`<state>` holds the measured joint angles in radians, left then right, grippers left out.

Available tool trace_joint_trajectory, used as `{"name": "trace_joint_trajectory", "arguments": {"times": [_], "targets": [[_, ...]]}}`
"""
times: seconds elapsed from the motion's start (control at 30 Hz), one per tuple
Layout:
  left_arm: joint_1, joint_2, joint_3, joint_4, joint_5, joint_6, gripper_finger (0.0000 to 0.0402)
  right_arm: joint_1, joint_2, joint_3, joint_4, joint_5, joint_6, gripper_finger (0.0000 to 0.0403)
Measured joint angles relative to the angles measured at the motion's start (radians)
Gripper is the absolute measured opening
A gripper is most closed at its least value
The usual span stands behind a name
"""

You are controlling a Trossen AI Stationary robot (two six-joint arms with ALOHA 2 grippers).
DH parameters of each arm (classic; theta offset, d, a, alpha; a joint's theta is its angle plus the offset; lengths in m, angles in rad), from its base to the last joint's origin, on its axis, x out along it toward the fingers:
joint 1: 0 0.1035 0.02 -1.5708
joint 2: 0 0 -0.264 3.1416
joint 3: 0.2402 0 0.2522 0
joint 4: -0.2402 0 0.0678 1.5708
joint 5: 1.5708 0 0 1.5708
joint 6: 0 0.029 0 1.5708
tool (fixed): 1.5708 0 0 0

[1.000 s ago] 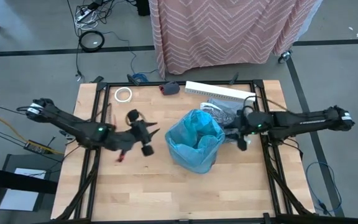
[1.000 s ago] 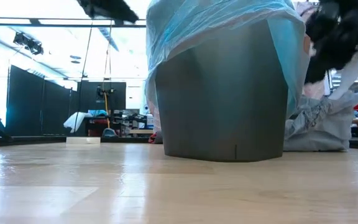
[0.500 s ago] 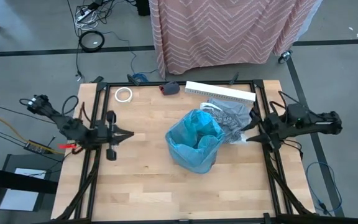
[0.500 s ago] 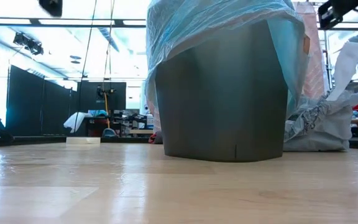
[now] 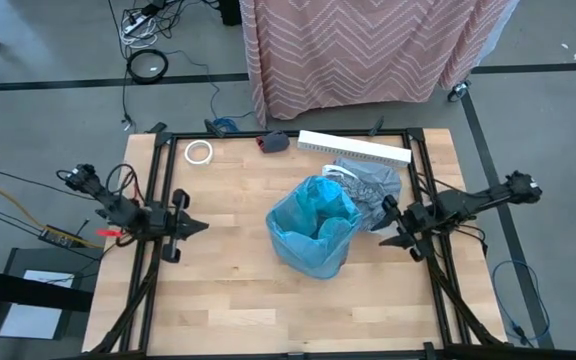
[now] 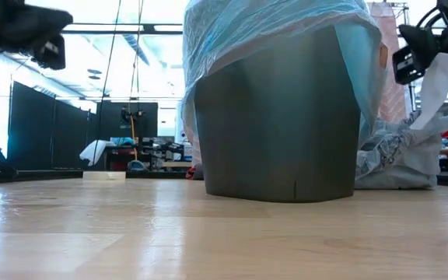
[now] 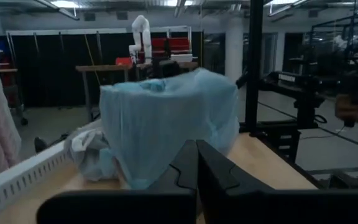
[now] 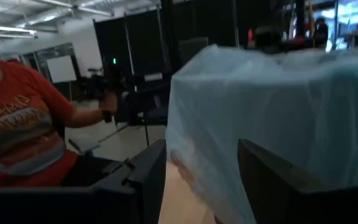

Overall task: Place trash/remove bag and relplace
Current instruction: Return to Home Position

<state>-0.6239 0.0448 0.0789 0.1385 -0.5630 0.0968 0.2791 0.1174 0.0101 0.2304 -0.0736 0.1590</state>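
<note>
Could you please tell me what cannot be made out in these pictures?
Bin interior: folds of the blue bag hide its bottom in the high view.
Grey bag contents: its wrinkled plastic hides them; in the low view the bin covers part of it.
Left gripper and right gripper: cut off by the low view's edges.
Dark object at the far edge of the table: too small to identify, high view.
</note>
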Motion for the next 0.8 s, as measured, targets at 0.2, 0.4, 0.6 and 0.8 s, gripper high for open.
{"name": "trace_joint_trajectory", "arguments": {"times": [0.2, 0.4, 0.6, 0.8], "targets": [[-0.001, -0.043, -0.07, -0.071, 0.104, -0.08, 0.0006, 0.06, -0.006, 0.0, 0.005, 0.019, -0.093, 0.0185], [-0.001, -0.045, -0.07, -0.07, 0.157, -0.139, 0.0006, 0.072, -0.006, 0.0, -0.019, 0.086, -0.185, 0.018], [0.0, -0.045, -0.07, -0.003, 0.142, -0.183, 0.0014, 0.078, -0.005, -0.001, -0.023, 0.074, -0.199, 0.0184], [0.0, -0.045, -0.071, 0.0, 0.143, -0.182, 0.0016, 0.08, -0.006, -0.001, 0.038, 0.089, -0.205, 0.0185]]}}
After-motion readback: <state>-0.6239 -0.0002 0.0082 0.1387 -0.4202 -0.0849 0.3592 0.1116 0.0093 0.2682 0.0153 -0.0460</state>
